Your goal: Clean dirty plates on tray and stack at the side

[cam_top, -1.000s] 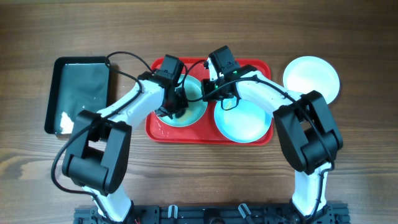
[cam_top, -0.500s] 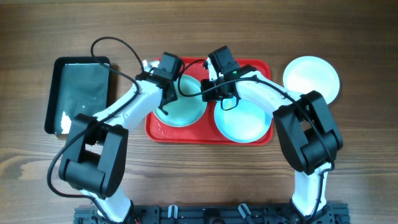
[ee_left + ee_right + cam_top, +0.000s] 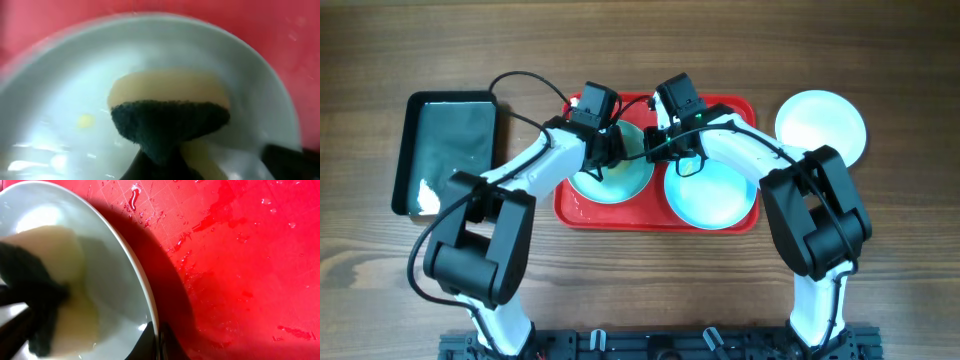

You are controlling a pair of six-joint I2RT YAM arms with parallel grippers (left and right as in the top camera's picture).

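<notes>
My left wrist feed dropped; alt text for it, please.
A yellow sponge with a dark green scouring face, clamped in the left gripper, presses into a pale turquoise plate on the red tray. A yellow speck lies beside it.

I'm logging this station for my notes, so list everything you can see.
Large red rectangular plastic tray: one, red, table centre, wet.
Round pale turquoise plastic plates: two, on the red tray; left plate, right plate.
Round white plastic plate: one, white, on the table right of the tray.
Yellow sponge with dark green pad: one, in the left plate.
Narrow black tray: one, black, far left; white bit inside.
Wooden table: one, brown.
Left claw: shut on the sponge.
Right claw: pinching the left plate's rim.
</notes>
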